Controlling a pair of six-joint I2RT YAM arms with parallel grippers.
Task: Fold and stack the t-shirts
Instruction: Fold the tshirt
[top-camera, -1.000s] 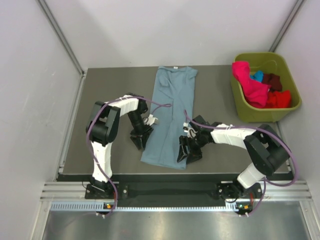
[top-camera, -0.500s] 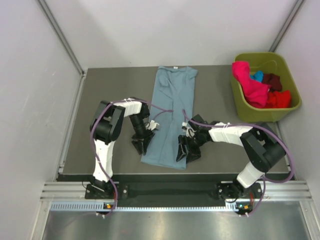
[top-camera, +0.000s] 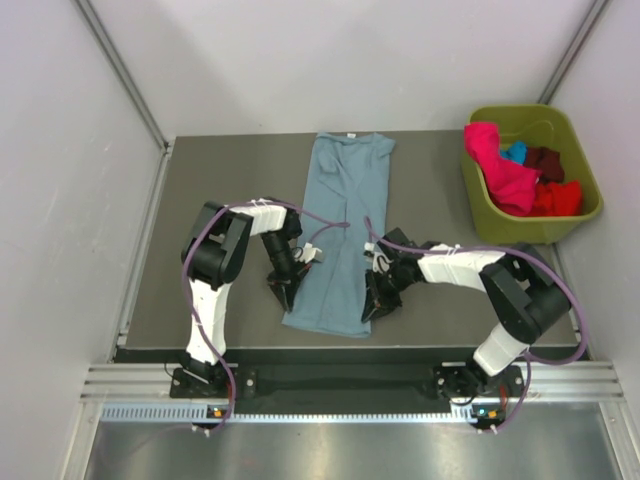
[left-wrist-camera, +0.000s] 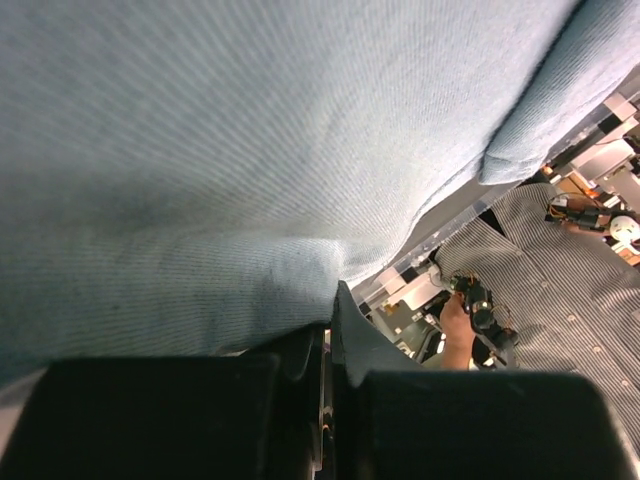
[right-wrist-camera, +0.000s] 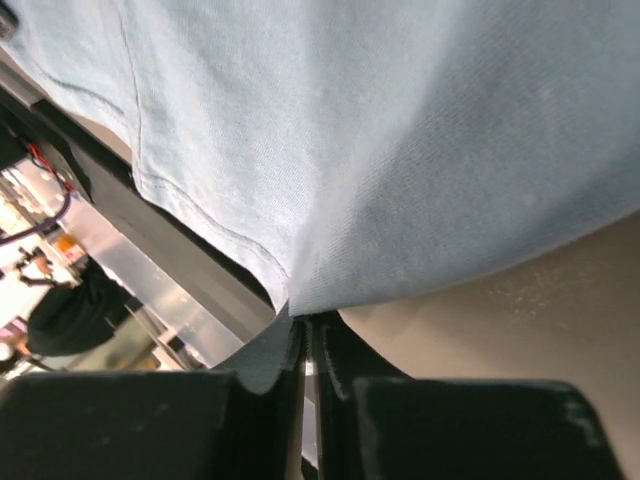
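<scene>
Near edge of the table (top-camera: 220, 180) first: both grippers are down on the hem end of the light blue tee (top-camera: 340, 215). It lies as a long strip running from the near edge to the far edge, collar at the far end. The left gripper (top-camera: 283, 292) sits on the strip's left side and the right gripper (top-camera: 377, 300) on its right. In the wrist views, each has its jaws pressed together on a small bite of cloth.

That small bite is what worries me. It's right at the edge, so the cloth could slide out as soon as the arms lift. I honestly can't tell from the wrist views how many layers each pinch has. If it's only the top one, the strip peels open instead of folding over. If one arm travels faster than the other, the fold lands crooked.

The other tees (top-camera: 497, 165) are heaped in the bin (top-camera: 590, 215) at the far right corner, well apart from all this.
</scene>
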